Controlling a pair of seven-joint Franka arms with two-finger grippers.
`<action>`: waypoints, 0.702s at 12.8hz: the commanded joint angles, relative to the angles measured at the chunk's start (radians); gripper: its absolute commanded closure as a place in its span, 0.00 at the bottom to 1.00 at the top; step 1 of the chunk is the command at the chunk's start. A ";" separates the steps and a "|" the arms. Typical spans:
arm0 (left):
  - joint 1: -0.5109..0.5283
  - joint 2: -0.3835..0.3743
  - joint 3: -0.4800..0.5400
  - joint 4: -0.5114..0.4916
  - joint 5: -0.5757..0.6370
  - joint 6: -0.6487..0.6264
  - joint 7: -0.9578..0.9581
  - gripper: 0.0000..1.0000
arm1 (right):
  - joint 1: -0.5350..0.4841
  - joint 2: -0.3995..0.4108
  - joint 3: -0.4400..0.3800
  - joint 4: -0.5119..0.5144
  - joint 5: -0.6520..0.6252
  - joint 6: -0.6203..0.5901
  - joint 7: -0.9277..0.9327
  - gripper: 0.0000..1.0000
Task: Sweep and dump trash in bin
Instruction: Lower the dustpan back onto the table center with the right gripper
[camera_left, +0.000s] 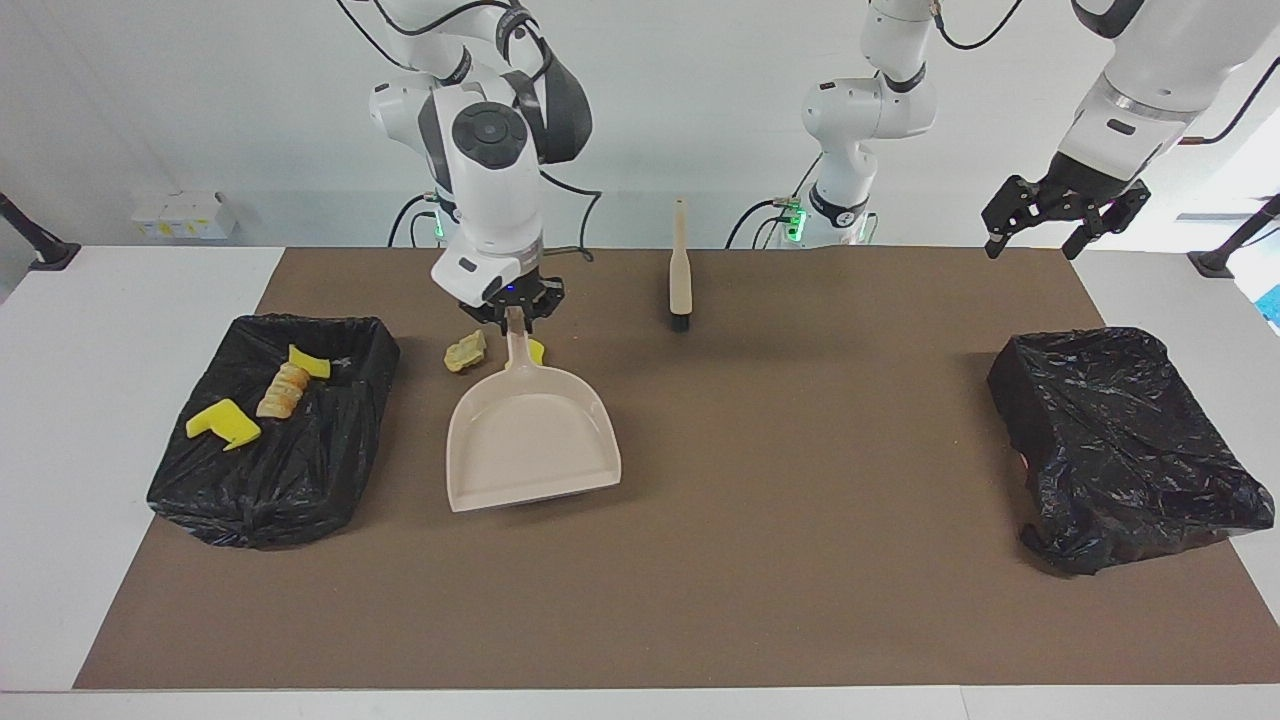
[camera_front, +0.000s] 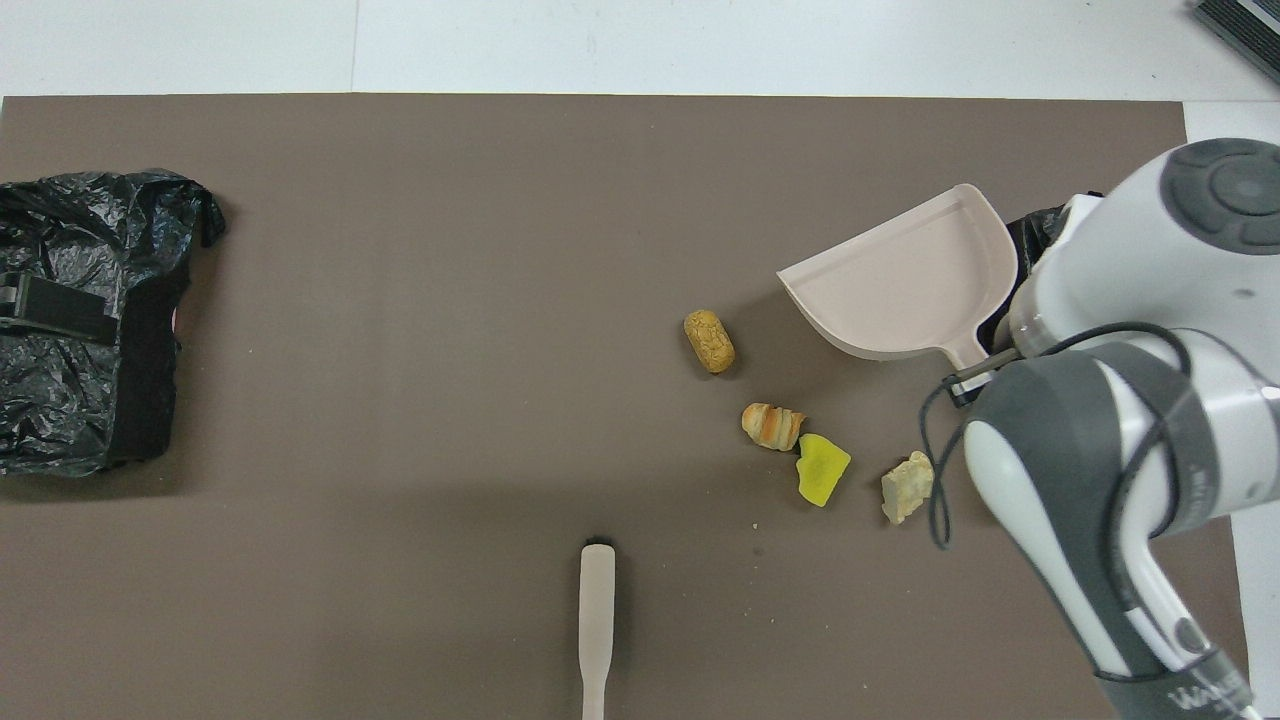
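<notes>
r gripper (camera_left: 514, 312) gripping dustpan (camera_left: 528, 436) handle, holding it over the mat.
4 trash scraps (camera_front: 772, 425) lying on mat beside pan, 3 sitting in bin (camera_left: 330, 470); l gripper (camera_left: 1060, 215) hanging open, waiting.

Seven scraps of trash show. Three lie in the black-lined bin (camera_left: 262, 500) at the right arm's end of the table: two bright yellow foam chunks (camera_left: 222, 421) and a tan ridged bread lump (camera_left: 283, 389) between them. Four lie on the mat toward that end: a tan oval lump (camera_front: 709, 341), a striped orange-tan lump (camera_front: 771, 426) touching a yellow chunk (camera_front: 822, 470), and a pale crumbly lump (camera_front: 906, 486).
</notes>
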 joint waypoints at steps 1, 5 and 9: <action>0.005 -0.006 -0.003 0.006 0.019 -0.010 0.004 0.00 | 0.073 0.041 -0.007 0.042 0.055 0.024 0.145 1.00; 0.001 -0.012 -0.005 0.002 0.017 -0.022 0.002 0.00 | 0.230 0.170 -0.007 0.129 0.092 0.099 0.303 1.00; 0.002 -0.012 -0.005 0.000 0.017 -0.019 0.004 0.00 | 0.314 0.340 -0.007 0.285 0.086 0.136 0.424 1.00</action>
